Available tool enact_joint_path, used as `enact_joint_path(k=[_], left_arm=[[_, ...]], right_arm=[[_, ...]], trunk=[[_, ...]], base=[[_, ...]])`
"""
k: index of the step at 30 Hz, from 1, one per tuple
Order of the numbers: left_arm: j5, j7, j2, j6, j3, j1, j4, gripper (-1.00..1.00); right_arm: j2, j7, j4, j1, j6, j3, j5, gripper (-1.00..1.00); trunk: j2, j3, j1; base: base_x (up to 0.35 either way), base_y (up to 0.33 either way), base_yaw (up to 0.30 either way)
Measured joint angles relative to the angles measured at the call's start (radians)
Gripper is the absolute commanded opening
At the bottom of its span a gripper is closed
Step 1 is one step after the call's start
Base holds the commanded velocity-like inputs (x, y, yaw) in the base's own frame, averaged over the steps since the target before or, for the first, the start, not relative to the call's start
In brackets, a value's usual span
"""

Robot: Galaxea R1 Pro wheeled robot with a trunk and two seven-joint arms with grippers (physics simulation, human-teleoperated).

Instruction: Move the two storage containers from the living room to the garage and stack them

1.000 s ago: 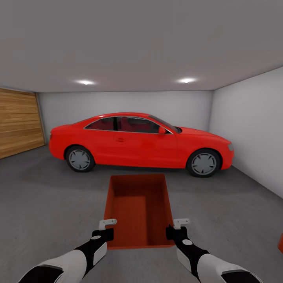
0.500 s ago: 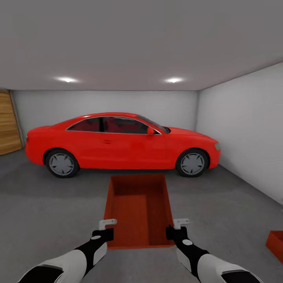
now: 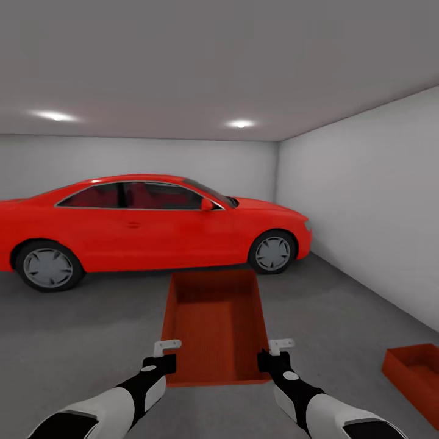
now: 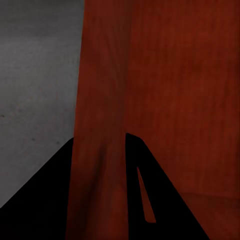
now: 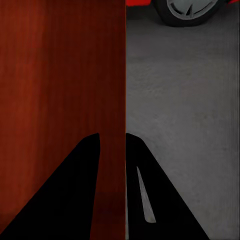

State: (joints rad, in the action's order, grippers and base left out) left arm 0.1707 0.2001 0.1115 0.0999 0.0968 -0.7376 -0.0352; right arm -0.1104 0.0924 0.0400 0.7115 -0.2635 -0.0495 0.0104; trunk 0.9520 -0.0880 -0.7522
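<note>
The held orange-red rectangular storage container (image 3: 214, 323) looks matt, faintly ribbed (plastic-like); the dark grey concrete floor (image 3: 91, 323) looks mottled, rough.

Ahead of both claws, the held container (image 3: 214, 323) blocks the direct forward path; beyond it stands a red car (image 3: 146, 228) (broadside across the room). Open floor (image 3: 79, 329) lies outboard of the left claw (image 3: 163, 355). Outboard of the right claw (image 3: 277, 353), a second container (image 3: 417, 375) sits below the white wall (image 3: 372, 201).

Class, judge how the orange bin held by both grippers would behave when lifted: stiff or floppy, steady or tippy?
The held bin probably stays stiff: its walls look straight. Pinched on opposite side walls by the left gripper and right gripper, it likely stays level. Empty, it seems light.
</note>
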Motion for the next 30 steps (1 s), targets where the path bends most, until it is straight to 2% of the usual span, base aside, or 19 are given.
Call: enact_joint_path(k=[30], left_arm=[[-0.002,0.0,0.0,0.0,-0.001,0.0,0.0,-1.0]], right_arm=[[-0.001,0.001,0.0,0.0,0.0,0.0,0.0,-1.0]], trunk=[[0.0,0.0,0.0]], base=[[0.32,0.0,-0.281]])
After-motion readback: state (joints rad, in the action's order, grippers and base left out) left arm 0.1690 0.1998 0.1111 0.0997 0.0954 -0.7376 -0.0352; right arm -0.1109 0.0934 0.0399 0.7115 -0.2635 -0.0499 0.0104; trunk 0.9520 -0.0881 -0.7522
